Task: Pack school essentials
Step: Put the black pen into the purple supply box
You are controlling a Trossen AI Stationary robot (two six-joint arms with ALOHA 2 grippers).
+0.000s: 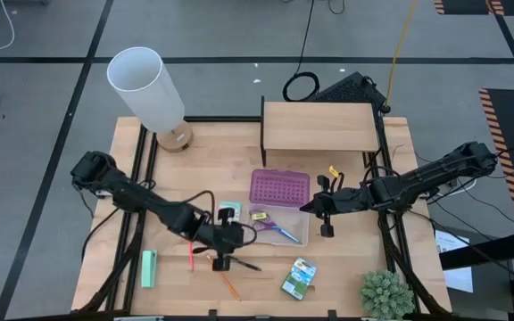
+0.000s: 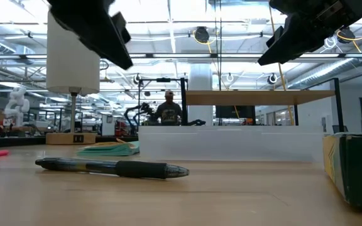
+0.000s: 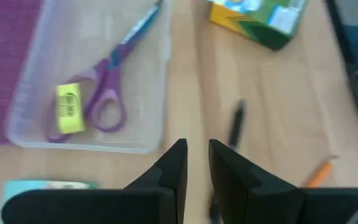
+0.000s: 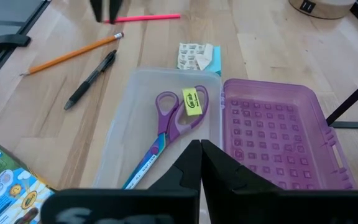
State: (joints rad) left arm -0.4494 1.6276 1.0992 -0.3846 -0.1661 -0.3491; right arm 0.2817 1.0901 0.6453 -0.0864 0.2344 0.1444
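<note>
The purple-handled scissors [image 1: 277,231] and tiny yellow piece [image 1: 259,216] lie in the clear case [image 1: 298,237]. The black pen [image 1: 242,263], red pencil [image 1: 191,256], orange pencil [image 1: 230,286] and crayon box [image 1: 299,277] remain on the desk near its front edge. The left gripper [image 1: 222,259] hovers over the pen, fingers narrowly parted and empty; the right gripper [image 1: 321,214] hangs closed and empty by the case.

Robotics lab or workshop hall, exposed ceiling trusses [image 2: 168,59] with strip lights, other robot rigs [image 2: 137,113] behind, person [image 2: 168,110] at a workstation, taped floor [image 1: 43,60]

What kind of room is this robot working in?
Probably a big robotics lab or workshop. Behind the wooden table the low view shows a long hall with ceiling strip lights, a person standing at another workstation, and a small white humanoid robot figure.
</note>
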